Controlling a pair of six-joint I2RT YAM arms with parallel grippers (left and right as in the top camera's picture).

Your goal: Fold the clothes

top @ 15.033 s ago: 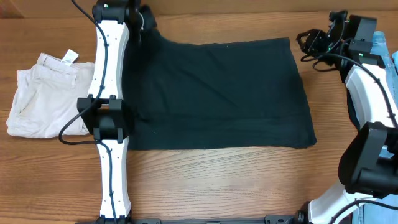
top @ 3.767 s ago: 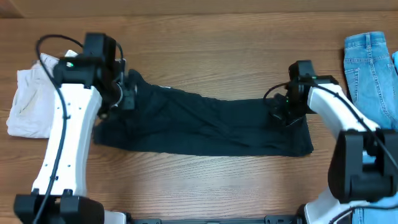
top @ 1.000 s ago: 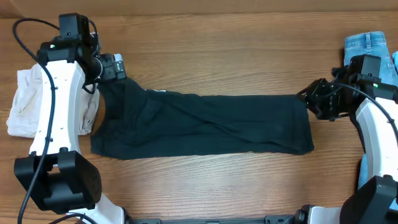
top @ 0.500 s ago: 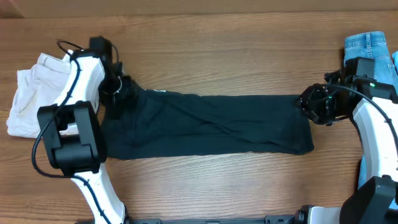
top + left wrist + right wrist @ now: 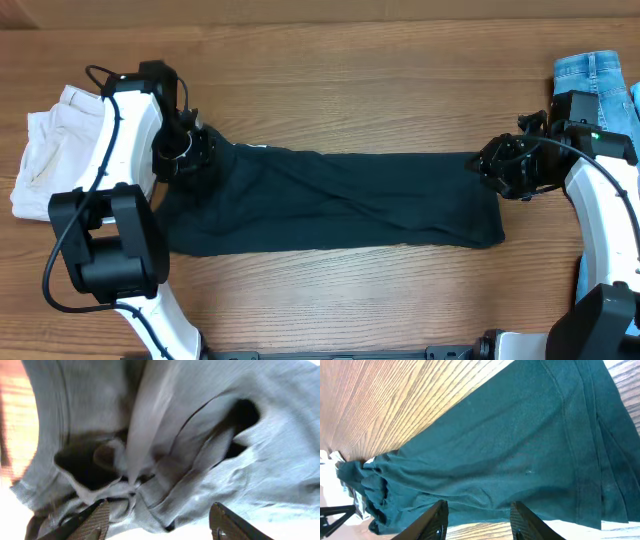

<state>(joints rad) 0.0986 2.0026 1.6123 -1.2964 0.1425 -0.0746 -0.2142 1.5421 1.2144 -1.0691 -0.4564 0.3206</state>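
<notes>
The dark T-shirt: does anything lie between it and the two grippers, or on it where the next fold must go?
Nothing visible does. The left gripper is right at the left end of the T-shirt, the right gripper at its right end. The beige shorts and the jeans lie beyond its ends, not on it.

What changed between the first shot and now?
The T-shirt, flat fifteen seconds ago, is now folded into a long band. In the last second the left gripper dropped from beyond the far left corner onto the shirt's left end; grip unclear. The right gripper stays at the right end. Shorts and jeans unmoved.
</notes>
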